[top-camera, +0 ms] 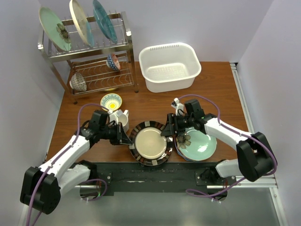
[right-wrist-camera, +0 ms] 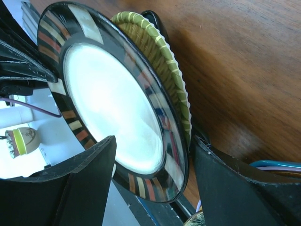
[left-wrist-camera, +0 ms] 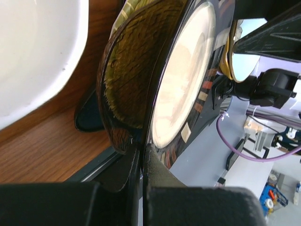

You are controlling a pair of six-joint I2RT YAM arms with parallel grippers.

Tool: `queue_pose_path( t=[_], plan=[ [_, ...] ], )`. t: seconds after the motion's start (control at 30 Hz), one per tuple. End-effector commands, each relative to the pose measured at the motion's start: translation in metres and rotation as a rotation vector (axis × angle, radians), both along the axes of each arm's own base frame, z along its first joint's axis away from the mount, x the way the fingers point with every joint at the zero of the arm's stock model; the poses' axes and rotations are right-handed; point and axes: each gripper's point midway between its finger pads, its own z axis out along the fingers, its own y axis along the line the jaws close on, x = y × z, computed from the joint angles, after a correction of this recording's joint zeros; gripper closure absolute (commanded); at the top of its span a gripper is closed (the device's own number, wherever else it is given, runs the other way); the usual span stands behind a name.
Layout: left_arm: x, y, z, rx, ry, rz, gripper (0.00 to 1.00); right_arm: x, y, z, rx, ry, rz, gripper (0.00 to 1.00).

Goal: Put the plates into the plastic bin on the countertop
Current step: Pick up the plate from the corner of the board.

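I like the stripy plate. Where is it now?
In the top view, the black-striped plate sits at the near edge of the countertop between the left fingers and right fingers, the mint plate just right of it.

The reddish-brown wood-grain tabletop (top-camera: 216,89) carries a steel wire dish rack (top-camera: 101,75) at its far left corner, a white rectangular plastic bin (top-camera: 171,84) at the far edge, and a black-striped gold-centred plate (top-camera: 150,143), perhaps atop another, beside a mint flowered plate (top-camera: 202,146) at the near edge.

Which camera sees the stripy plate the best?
The top camera: it shows almost the whole stripy plate, round, from above. The left wrist sees it nearly edge-on; the right wrist sees its face slanted and partly hidden.
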Motion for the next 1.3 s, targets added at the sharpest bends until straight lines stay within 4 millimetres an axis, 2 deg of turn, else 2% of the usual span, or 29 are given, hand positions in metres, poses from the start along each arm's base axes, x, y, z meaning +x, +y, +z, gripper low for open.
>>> queue_pose_path(
  t=[0.0,0.33,0.4,0.43,0.5,0.87,1.27],
  plan=[
    [0.025,-0.007,0.030,-0.060,-0.120,0.067,1.00,-0.004,0.006,0.019,0.062,-0.038,0.044,0.32],
    [0.031,-0.010,0.047,-0.115,-0.172,0.110,1.00,-0.012,0.018,0.026,0.191,-0.020,0.050,0.32],
    [0.031,-0.010,0.048,-0.122,-0.175,0.111,1.00,-0.008,0.024,0.038,0.260,-0.043,0.056,0.32],
    [0.031,-0.013,0.052,-0.147,-0.183,0.103,1.00,-0.014,0.026,0.039,0.288,-0.027,0.077,0.32],
    [0.031,-0.015,0.059,-0.181,-0.209,0.103,1.00,-0.013,0.029,0.045,0.323,-0.033,0.075,0.32],
    [0.033,-0.021,0.090,-0.280,-0.288,0.098,1.00,-0.016,0.027,0.045,0.333,-0.041,0.076,0.33],
    [0.033,-0.019,0.122,-0.330,-0.394,0.111,1.00,-0.017,0.029,0.063,0.365,-0.080,0.093,0.33]
  ],
)
